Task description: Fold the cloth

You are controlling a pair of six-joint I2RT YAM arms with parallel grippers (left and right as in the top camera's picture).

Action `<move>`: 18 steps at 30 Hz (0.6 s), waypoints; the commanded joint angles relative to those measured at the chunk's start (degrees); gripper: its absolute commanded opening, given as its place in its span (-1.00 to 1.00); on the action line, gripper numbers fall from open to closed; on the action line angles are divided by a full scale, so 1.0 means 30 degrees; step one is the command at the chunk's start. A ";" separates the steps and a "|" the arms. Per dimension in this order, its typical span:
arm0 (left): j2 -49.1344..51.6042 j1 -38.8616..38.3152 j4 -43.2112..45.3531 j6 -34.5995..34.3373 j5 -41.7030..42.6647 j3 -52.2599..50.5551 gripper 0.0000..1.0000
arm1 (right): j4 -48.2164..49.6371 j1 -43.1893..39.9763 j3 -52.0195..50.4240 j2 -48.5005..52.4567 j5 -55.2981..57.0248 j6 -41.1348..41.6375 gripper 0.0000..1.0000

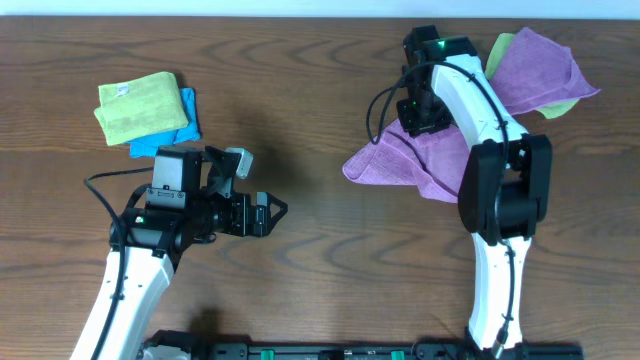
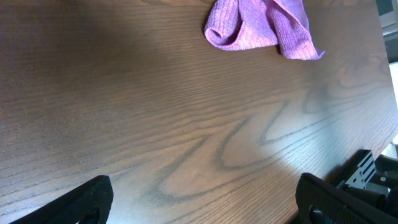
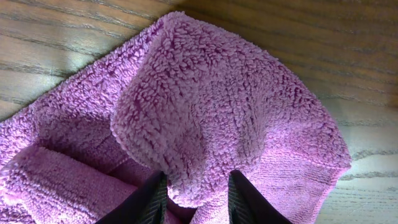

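Pinkish cloth (image 3: 217, 106) sits in the still-closing right gripper (image 3: 198, 180), which should lift one layer only; left gripper (image 1: 265, 213) gapes empty.

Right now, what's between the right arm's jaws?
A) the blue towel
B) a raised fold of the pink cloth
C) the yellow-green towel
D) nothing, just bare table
B: in the right wrist view a bunched fold of the pink cloth runs down between the right arm's jaws, which are closing in on it from both sides.
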 commanded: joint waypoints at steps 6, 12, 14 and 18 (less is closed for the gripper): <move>0.0029 -0.0073 0.0015 0.0408 0.0350 0.0401 0.91 | 0.0211 -0.0073 -0.0350 0.0240 -0.0066 -0.0073 -0.89; 0.0029 -0.0073 0.0015 0.0408 0.0350 0.0401 0.90 | 0.0503 -0.0066 -0.0350 0.0240 0.0372 -0.0087 -0.97; 0.0029 -0.0073 0.0022 0.0408 0.0350 0.0401 0.91 | 0.0554 -0.0066 -0.0321 0.0240 0.0452 -0.0168 -0.98; 0.0029 -0.0073 0.0029 0.0415 0.0342 0.0401 0.91 | 0.0707 0.0095 -0.0306 0.0240 0.0452 -0.0510 -0.97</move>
